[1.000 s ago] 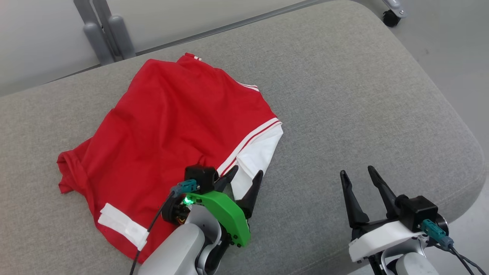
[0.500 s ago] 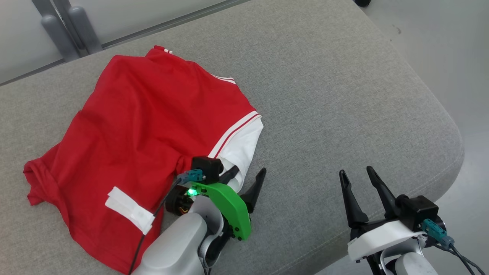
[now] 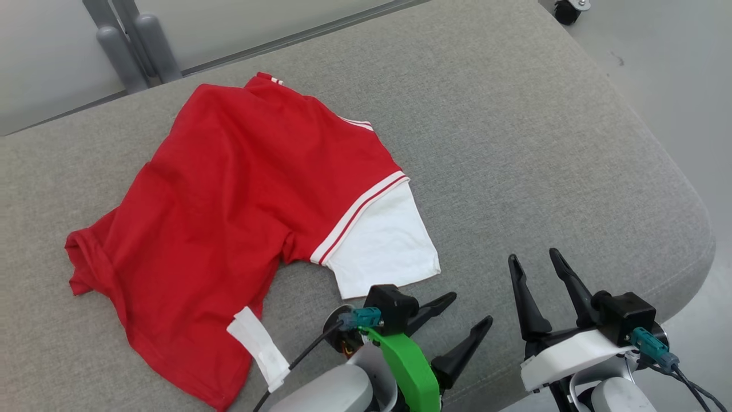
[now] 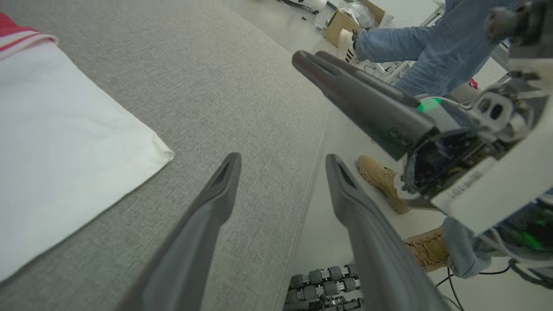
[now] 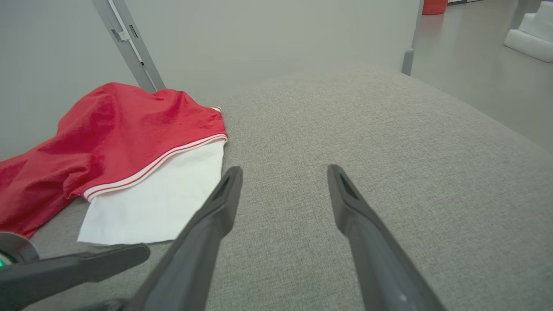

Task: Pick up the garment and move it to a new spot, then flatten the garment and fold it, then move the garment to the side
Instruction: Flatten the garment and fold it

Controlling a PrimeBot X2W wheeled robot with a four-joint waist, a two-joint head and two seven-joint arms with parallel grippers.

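Observation:
A red garment point(image 3: 240, 200) with a white, red-striped sleeve point(image 3: 383, 246) lies spread on the grey cushion point(image 3: 514, 143), left of centre. A white tag on my left arm's cable shows at its near hem. My left gripper point(image 3: 469, 309) hovers open just near and right of the sleeve, off the cloth, holding nothing. In the left wrist view the sleeve point(image 4: 65, 151) lies left of the open left gripper point(image 4: 281, 158). My right gripper point(image 3: 533, 256) stands open above bare cushion further right. The right wrist view shows the garment point(image 5: 121, 129) left of the right gripper point(image 5: 284, 169).
The cushion's front and right edges fall away to the floor close to both grippers. Grey metal posts point(image 3: 131, 51) stand behind the cushion, and a caster wheel point(image 3: 566, 11) at the far right. A person's legs in jeans point(image 4: 414, 47) and tan boots point(image 4: 382, 181) stand beside the cushion.
My left gripper has drawn back from the white sleeve toward the near right. The sleeve now lies spread out flat. The head camera has shifted; the right gripper has not moved.

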